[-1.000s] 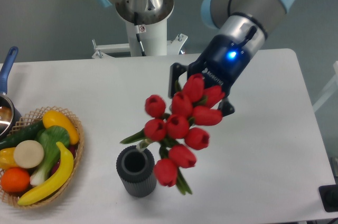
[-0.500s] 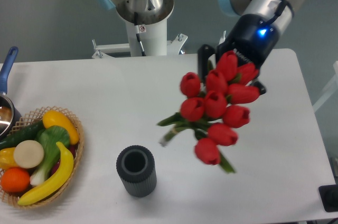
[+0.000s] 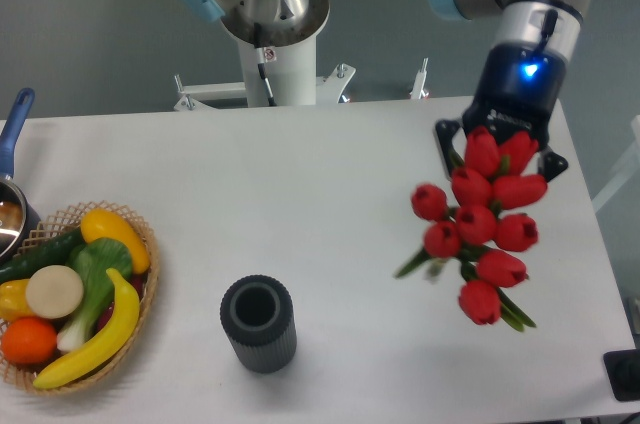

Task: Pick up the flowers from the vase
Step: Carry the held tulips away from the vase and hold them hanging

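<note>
The gripper [image 3: 497, 149] is clamped on the flowers [image 3: 478, 224], which hang below it, clear of the vase [image 3: 259, 324] far to its lower left.

Looks like a robotics lab to me, not anyone's kitchen. The big giveaway is the arm's base [image 3: 272, 14], a white pedestal bolted right at the back edge of a plain white table [image 3: 250, 204], with a bare grey-green wall [image 3: 90, 14] behind it and nothing homey around. The props look staged too: a wicker basket [image 3: 140, 244] stuffed with plastic-looking food, like a banana [image 3: 95, 339], an orange [image 3: 28, 340] and a leafy vegetable [image 3: 95, 274]. There's also a pot with a blue handle [image 3: 12, 129] cut off at the left edge.
</note>
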{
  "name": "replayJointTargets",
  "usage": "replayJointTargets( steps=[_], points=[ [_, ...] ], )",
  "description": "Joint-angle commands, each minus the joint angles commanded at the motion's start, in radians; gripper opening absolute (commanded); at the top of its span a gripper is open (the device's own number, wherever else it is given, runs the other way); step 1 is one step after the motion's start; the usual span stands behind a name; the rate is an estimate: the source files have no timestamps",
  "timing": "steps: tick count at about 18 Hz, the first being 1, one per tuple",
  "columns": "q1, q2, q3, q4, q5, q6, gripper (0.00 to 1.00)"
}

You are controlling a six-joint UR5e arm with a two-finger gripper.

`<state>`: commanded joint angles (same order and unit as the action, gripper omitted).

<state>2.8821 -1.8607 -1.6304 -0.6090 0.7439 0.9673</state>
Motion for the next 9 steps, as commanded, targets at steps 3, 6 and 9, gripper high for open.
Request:
replayJointTargets(
  steps=[3,6,9],
  points=[
    [0.046,0.009,-0.052,-0.002,0.015,0.053,0.0],
    [0.037,0.018,-0.062,-0.015,0.19,0.051,0.0],
    [-0.039,0.012,-0.049,-0.049,0.43,0.047,0.0]
  ],
)
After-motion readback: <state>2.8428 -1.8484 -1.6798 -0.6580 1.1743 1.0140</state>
